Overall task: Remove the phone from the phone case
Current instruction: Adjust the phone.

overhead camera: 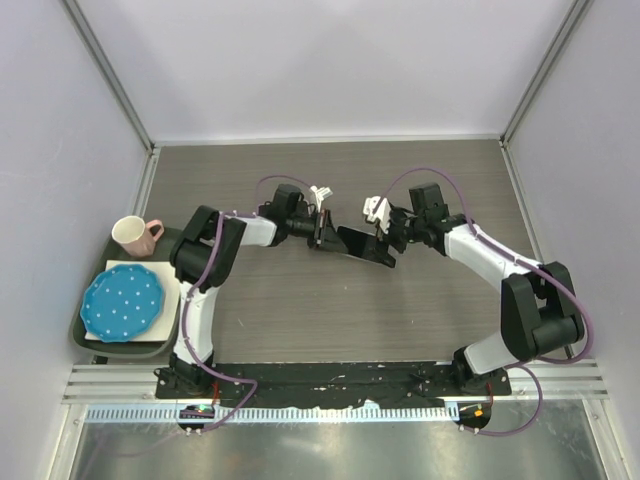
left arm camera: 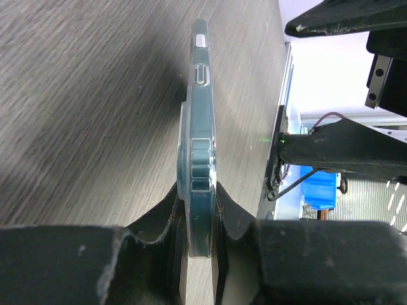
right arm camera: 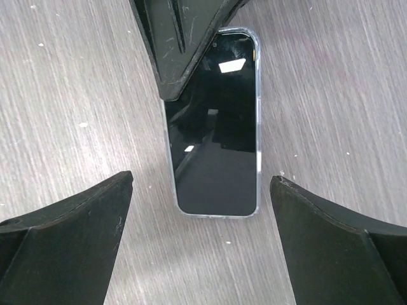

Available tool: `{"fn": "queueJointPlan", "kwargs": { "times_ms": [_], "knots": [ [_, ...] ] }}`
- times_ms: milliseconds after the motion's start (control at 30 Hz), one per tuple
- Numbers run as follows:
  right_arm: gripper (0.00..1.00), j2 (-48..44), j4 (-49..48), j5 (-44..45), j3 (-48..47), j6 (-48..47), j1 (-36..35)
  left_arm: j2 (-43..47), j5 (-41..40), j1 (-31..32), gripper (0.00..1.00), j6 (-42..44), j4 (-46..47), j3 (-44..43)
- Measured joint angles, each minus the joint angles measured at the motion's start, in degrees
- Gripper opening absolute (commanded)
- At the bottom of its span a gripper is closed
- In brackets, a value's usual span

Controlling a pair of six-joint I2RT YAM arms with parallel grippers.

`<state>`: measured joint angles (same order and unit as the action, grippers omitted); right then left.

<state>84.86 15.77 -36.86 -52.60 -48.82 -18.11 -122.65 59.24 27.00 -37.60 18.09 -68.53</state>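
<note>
The phone (right arm camera: 216,146), black screen up, sits inside a clear phone case (right arm camera: 257,127) whose rim frames the screen. In the top view the phone (overhead camera: 365,246) lies mid-table between both arms. My left gripper (left arm camera: 200,238) is shut on one end of the cased phone, which its wrist view shows edge-on (left arm camera: 200,127). One left finger (right arm camera: 181,44) covers the phone's far corner in the right wrist view. My right gripper (right arm camera: 202,181) is open at the other end, its fingers wide apart on either side and not touching the phone. In the top view the left gripper (overhead camera: 322,233) and right gripper (overhead camera: 386,232) face each other.
At the left edge stands a pink mug (overhead camera: 134,235). A blue dotted plate (overhead camera: 122,302) rests on a white mat on a dark tray (overhead camera: 88,345). Walls enclose the wood-grain table (overhead camera: 330,320) on three sides.
</note>
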Motion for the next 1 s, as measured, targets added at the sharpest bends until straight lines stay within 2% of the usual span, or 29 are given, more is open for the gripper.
{"fn": "queueJointPlan", "kwargs": {
  "times_ms": [167,267,467,600,767,1000],
  "knots": [
    [0.96,0.1,1.5,-5.4,-0.9,3.6,4.2,0.7,0.3,-0.4,0.00,1.7,-1.1,0.0],
    [0.95,2.2,4.7,-11.8,-5.7,7.0,9.4,2.9,0.8,-0.7,0.00,3.3,-2.0,0.2],
    [0.96,9.1,11.2,-23.6,-17.3,11.4,18.3,14.8,2.1,-1.6,0.00,9.9,-5.9,0.7],
    [0.95,9.8,15.1,-29.7,-18.1,13.4,19.3,23.5,1.6,-1.7,0.00,17.6,-12.3,0.2],
    [0.96,9.7,19.2,-38.6,-18.1,14.8,19.3,29.9,0.2,-1.7,0.00,26.1,-21.6,-0.4],
    [0.95,9.2,28.0,-45.0,-19.0,9.9,18.0,31.3,-0.8,-1.7,0.00,24.5,-20.3,3.0]
  ]
}}
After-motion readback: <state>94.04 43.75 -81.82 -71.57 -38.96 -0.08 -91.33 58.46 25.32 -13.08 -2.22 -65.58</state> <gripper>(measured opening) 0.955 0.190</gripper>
